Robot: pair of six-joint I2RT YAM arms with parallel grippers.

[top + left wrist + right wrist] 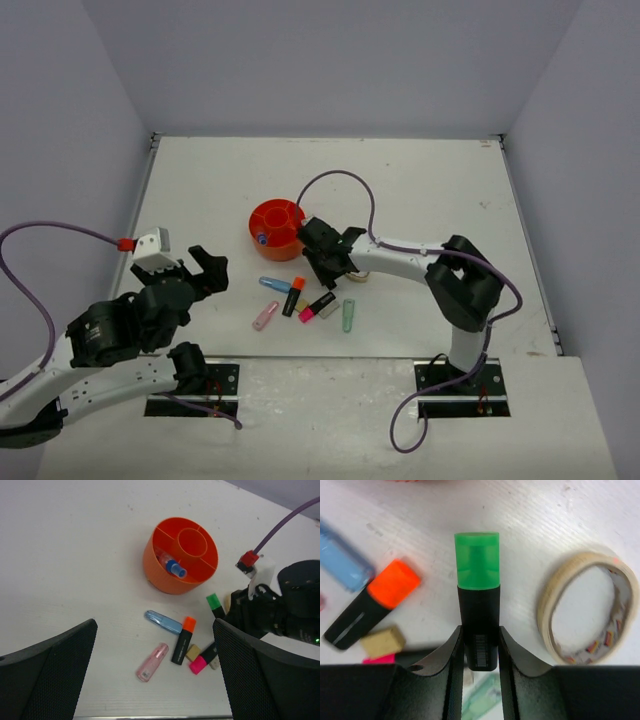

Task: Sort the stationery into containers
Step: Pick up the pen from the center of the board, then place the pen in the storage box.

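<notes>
While left pincer [155, 630] gapes wide, right pincer [480, 632] pinching green highlighter [478, 580], beside tape ring [548, 605]

Green-capped highlighter [477, 605] beside beige tape ring [546, 612]; orange organiser [160, 575] nearby, blue-ended piece [176, 569] in outer compartment.

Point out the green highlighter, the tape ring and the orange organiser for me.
green highlighter [478, 602]: right wrist view, black body below the cap.
tape ring [546, 611]: right wrist view, left side of the band.
organiser [155, 577]: left wrist view, front outer wall.
</notes>
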